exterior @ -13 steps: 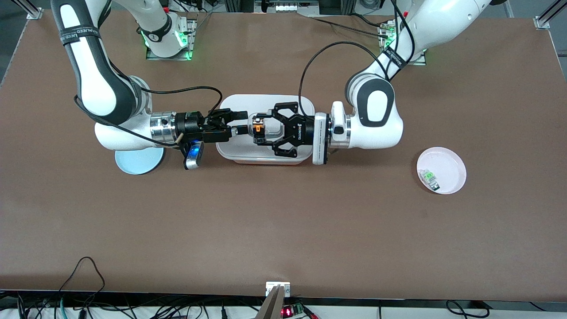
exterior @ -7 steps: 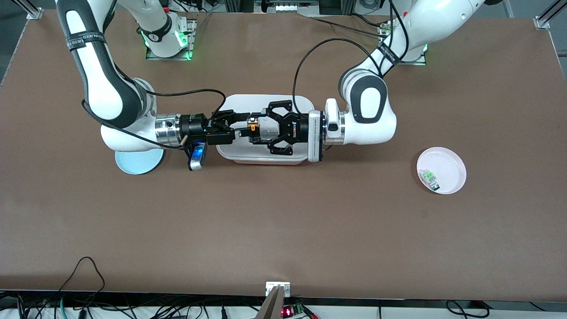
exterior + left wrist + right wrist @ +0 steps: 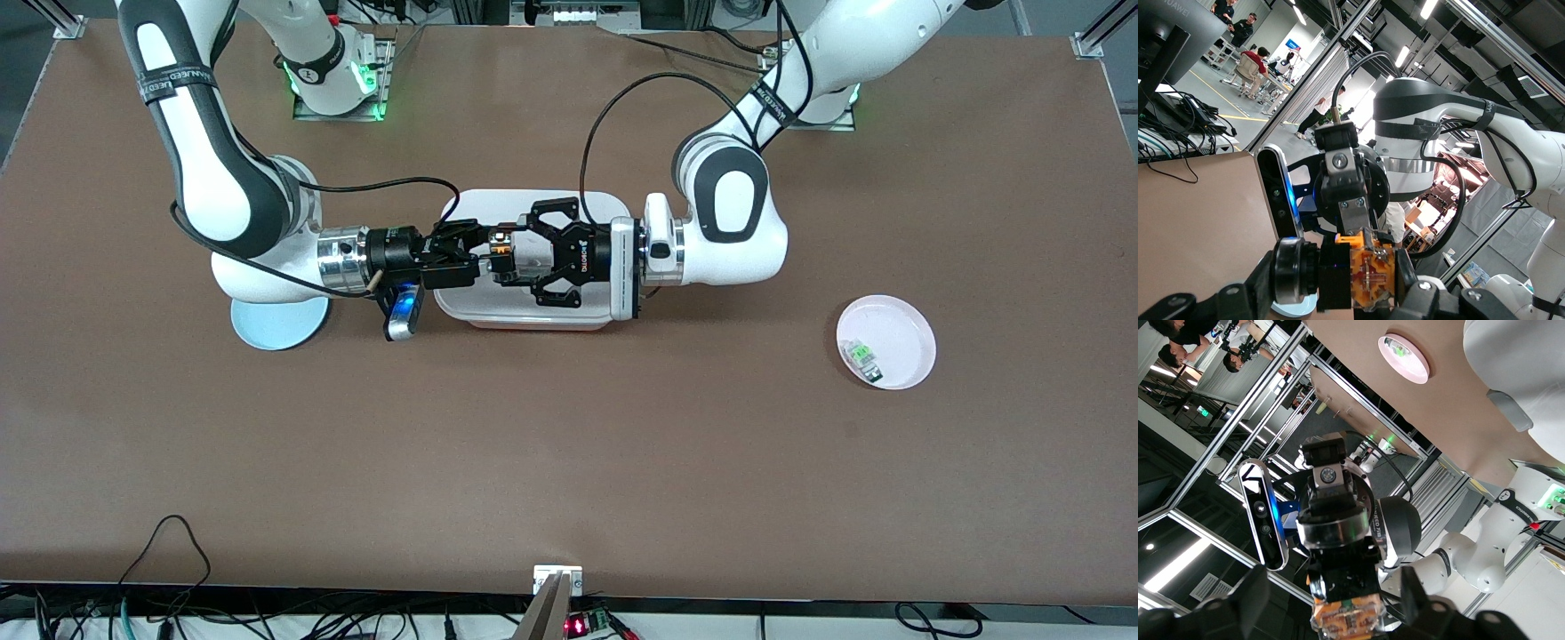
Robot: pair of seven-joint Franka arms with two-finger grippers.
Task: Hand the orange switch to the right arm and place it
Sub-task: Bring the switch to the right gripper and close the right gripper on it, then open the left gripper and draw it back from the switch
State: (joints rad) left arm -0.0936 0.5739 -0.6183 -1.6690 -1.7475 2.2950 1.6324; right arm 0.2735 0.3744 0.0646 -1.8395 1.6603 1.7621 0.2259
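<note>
My left gripper point(image 3: 505, 253), the wide black linkage one, is shut on the orange switch point(image 3: 499, 252) and holds it in the air over the white tray point(image 3: 533, 197). The left wrist view shows the switch point(image 3: 1368, 273) clamped between my left fingers, with its black knob to one side. My right gripper point(image 3: 484, 252), with slim black fingers, faces the left one head-on and is open. Its fingers stand on either side of the switch point(image 3: 1346, 613) with gaps, not touching it.
A light blue plate point(image 3: 271, 327) lies partly under the right arm, toward its end of the table. A pink plate point(image 3: 898, 331) holding a small green-and-clear component point(image 3: 861, 356) lies toward the left arm's end. Brown tabletop surrounds the tray.
Both grippers have closed in on each other over the tray. The left gripper carried the switch toward the right arm, and the switch now sits between the right gripper's open fingers.
</note>
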